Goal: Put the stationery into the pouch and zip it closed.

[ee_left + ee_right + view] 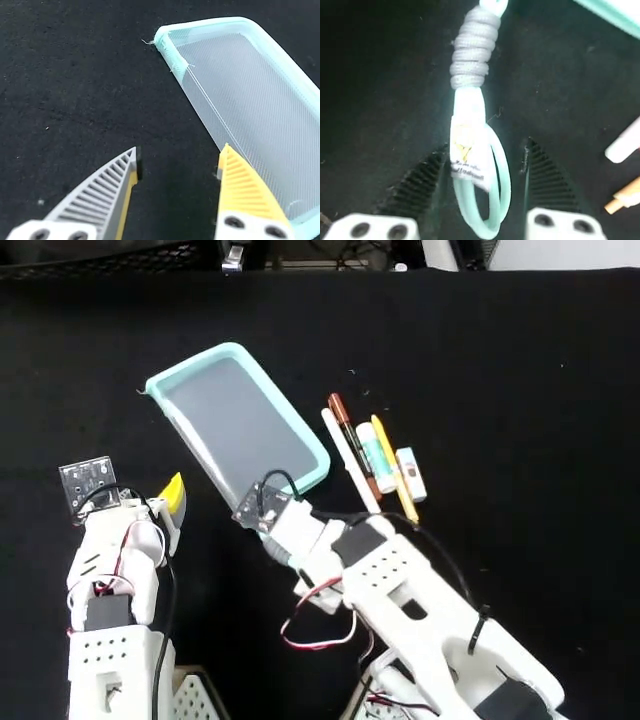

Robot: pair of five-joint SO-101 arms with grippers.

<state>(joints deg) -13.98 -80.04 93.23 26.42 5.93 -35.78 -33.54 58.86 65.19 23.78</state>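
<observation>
**Pouch** [240,420]: lies flat and diagonal on the black worktop [520,360]. It has a mint rim and a mesh face. Its strap [477,165], a mint loop with a grey cord wrap and a small label, trails from the corner nearest the arms.

**Stationery** [375,455]: five pieces lie side by side on the worktop, just beside the pouch's right long edge and outside the pouch. They are a white stick [347,458], a brown pen [343,420], a glue stick [376,460], a yellow pen [392,465] and an eraser [411,475].

**Left pincer** [177,160]: wide open and empty. It hangs over bare worktop beside the pouch's left long edge. The yellow finger [242,192] is the one nearer the pouch.

**Right pincer** [486,145]: open, at the pouch's near corner. The strap loop lies between its two black fingers. Both fingers stand clear of the loop, so nothing is gripped.
</observation>
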